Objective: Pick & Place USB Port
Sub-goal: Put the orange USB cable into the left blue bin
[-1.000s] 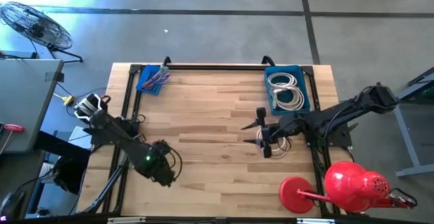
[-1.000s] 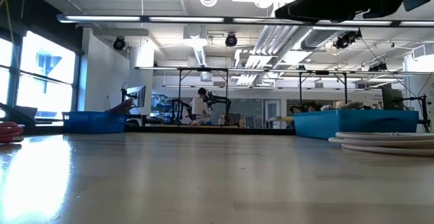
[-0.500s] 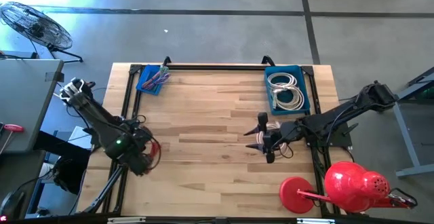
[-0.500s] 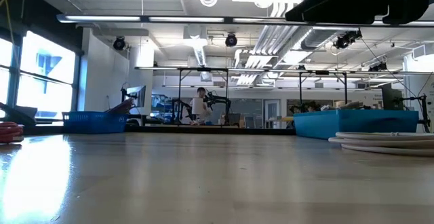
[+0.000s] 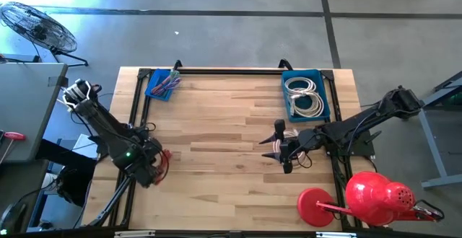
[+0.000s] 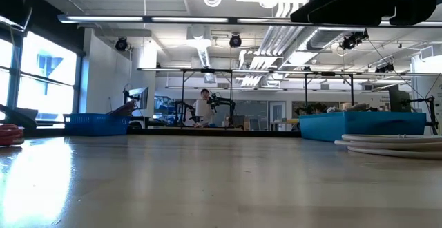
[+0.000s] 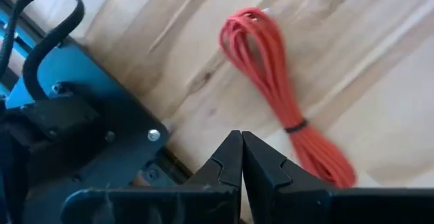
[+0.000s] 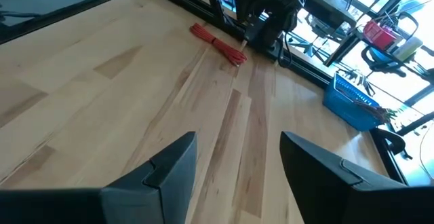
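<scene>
While your left gripper (image 7: pixel 241 157) sits with fingers pressed together and empty just beside the red cable (image 7: pixel 274 91) at the desk (image 5: pixel 216 122) edge, your right gripper (image 5: pixel 283 151) hovers wide near the blue bin (image 5: pixel 323 94), probably ready to collect another.

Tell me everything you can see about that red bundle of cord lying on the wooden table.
The red cord bundle is a thin, glossy cable wound into a long, narrow hank, cinched partway along by a small dark tie. One end fans into a rounded loop. It lies flat on the wooden table near its left edge, close to the black frame rail. The left gripper is beside it, fingers shut and empty; in the left wrist view nothing grips the bundle.
</scene>
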You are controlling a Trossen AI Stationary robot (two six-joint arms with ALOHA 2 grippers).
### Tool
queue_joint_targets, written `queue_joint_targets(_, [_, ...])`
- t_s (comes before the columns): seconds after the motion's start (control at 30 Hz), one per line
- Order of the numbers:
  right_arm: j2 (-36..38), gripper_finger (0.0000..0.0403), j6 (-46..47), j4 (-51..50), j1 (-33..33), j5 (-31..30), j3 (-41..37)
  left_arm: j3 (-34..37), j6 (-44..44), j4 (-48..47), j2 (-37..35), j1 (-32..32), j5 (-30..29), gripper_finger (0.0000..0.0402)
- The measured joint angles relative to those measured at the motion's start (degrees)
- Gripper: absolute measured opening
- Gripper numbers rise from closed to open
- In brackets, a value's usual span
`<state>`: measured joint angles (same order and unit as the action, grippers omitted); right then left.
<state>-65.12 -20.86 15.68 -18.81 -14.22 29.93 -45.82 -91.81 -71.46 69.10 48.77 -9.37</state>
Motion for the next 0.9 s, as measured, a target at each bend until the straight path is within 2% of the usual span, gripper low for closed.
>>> queue_joint_targets(0.27, [0.0, 0.0204, 0.2, 0.0, 0.0, 0.0, 0.0, 1.4, 0.4, 0.1, 0.1, 0.0, 8.3, 0.0005])
queue_joint_targets(0.37, [0.0, 0.0204, 0.2, 0.0, 0.0, 0.0, 0.0, 1.4, 0.0, 2.0, 0.1, 0.0, 9.5, 0.0005])
queue_joint_targets(0.63, [0.0, 0.0204, 0.4, 0.0, 0.0, 0.0, 0.0, 1.4, -1.5, 5.1, 0.1, 0.0, 2.8, 0.0005])
queue_joint_targets(0.9, [0.0, 0.0204, 0.5, 0.0, 0.0, 0.0, 0.0, 1.4, -1.5, 7.0, 0.1, 0.0, 1.7, 0.0005])
